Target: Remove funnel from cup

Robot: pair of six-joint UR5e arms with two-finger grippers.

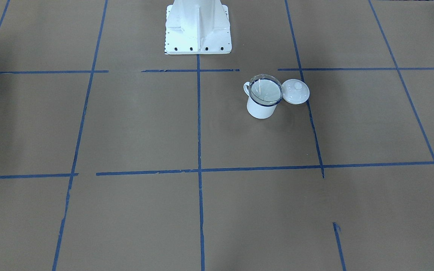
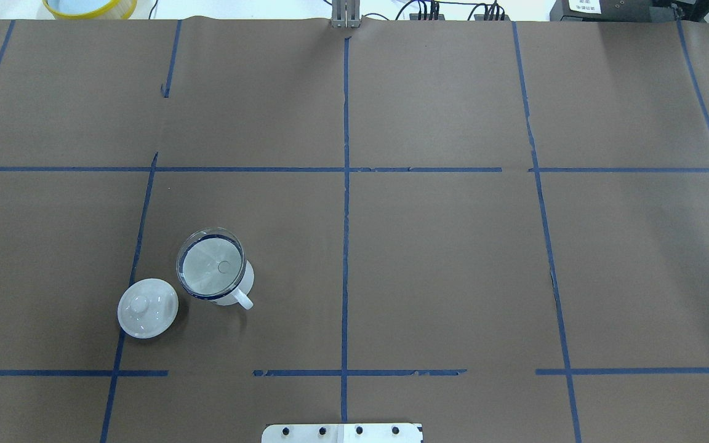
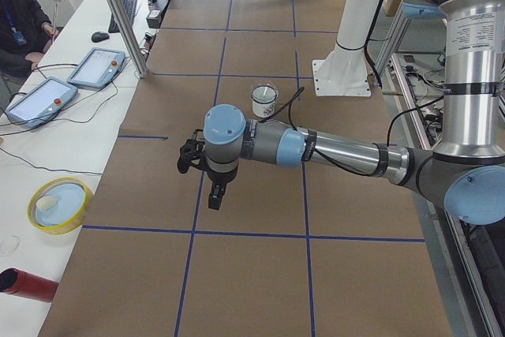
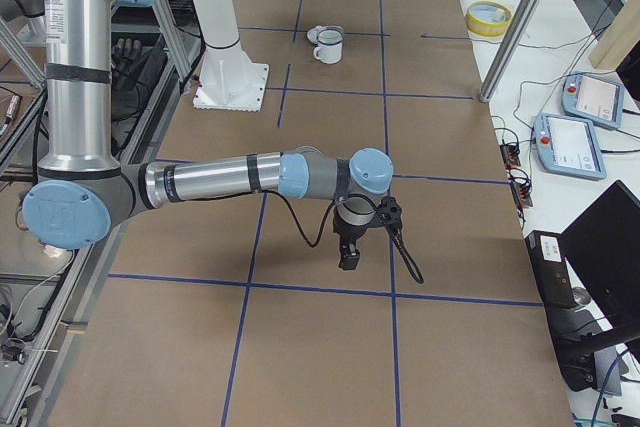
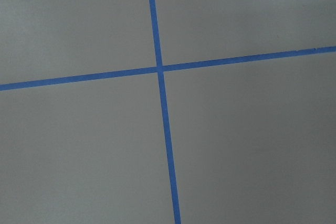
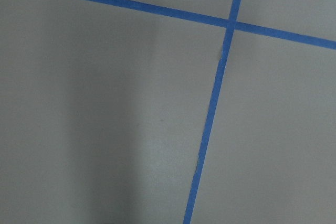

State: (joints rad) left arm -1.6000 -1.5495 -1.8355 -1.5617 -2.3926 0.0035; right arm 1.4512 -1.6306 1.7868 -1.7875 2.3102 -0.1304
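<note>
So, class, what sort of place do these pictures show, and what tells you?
Most likely a robotics lab workstation: a paper-covered table gridded with blue tape, the robot's left arm reaching over it, and control tablets on the side bench.

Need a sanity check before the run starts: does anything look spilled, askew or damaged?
Nothing spilled or toppled. The funnel sits level in the upright cup, the lid rests knob-up beside it. Only oddity: the blue tape grid has gaps and frayed edges.

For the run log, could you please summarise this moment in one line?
step: not started | funnel: in cup | lid: beside cup | left arm, right arm: away from cup | jaws: cannot tell
</note>
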